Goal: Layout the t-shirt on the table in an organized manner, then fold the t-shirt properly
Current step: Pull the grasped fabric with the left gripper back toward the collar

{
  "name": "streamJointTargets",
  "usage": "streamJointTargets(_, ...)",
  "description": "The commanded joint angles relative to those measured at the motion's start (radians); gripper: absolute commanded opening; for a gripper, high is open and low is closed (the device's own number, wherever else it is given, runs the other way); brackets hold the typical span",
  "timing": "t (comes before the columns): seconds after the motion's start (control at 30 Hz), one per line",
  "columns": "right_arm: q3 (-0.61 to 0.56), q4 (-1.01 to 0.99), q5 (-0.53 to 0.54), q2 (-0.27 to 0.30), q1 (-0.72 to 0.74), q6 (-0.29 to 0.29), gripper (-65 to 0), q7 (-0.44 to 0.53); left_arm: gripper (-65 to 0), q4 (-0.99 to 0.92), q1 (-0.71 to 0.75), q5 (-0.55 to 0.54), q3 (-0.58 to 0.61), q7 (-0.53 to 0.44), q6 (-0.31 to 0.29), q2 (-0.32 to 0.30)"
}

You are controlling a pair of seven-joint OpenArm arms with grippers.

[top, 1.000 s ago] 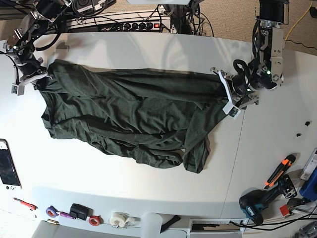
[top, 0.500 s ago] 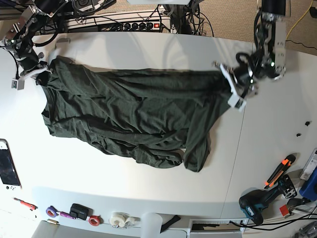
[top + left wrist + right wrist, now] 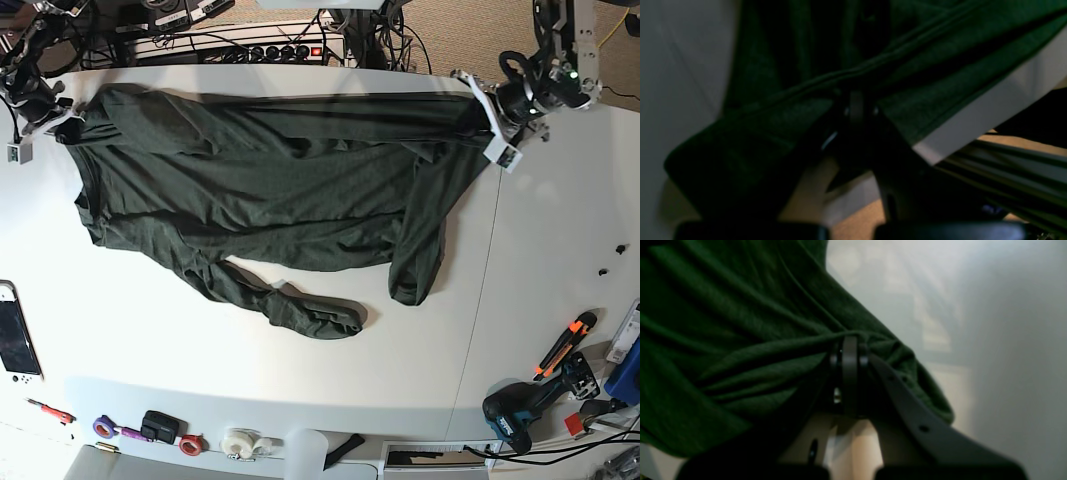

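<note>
A: Beyond far edge: tan carpet floor [image 3: 470,30], black power strip [image 3: 270,50] with red lit switch, tangle of dark cables [image 3: 370,30].
B: Near edge: tape rolls [image 3: 240,443], red-handled tool [image 3: 50,411], blue-black power drill [image 3: 520,410], orange-handled cutter [image 3: 565,342]. At left edge: black handheld device [image 3: 18,335]. Even overhead light, soft shadows.

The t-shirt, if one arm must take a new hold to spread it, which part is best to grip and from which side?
Probably the bunched part of the t-shirt nearest the table's near edge. Coming from that edge, since this bunch lies crumpled while the far edge is already stretched.
</note>
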Motion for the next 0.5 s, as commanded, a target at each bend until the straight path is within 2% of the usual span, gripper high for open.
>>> streamJointTargets(0.0,0.005,0.003,-0.040,0.029,-0.007,-0.017,-65.0,-0.024,-65.0,0.000,0.008,0.056,-0.021,0.052,0.026,-0.014)
streamJointTargets(0.13,0.005,0.003,-0.039,0.028,-0.007,-0.017,-65.0,-0.035,-65.0,0.000,0.008,0.034,-0.027,0.053,0.026,-0.014)
streamJointTargets(0.27,0.005,0.003,-0.040,0.028,-0.009,-0.017,-65.0,-0.102,-65.0,0.000,0.009,0.032,-0.027,0.063,0.026,-0.014)
streamJointTargets(0.47,0.005,0.003,0.000,0.028,-0.024,-0.017,-65.0,-0.104,-65.0,0.000,0.007,-0.003,-0.027,0.058,0.026,-0.014)
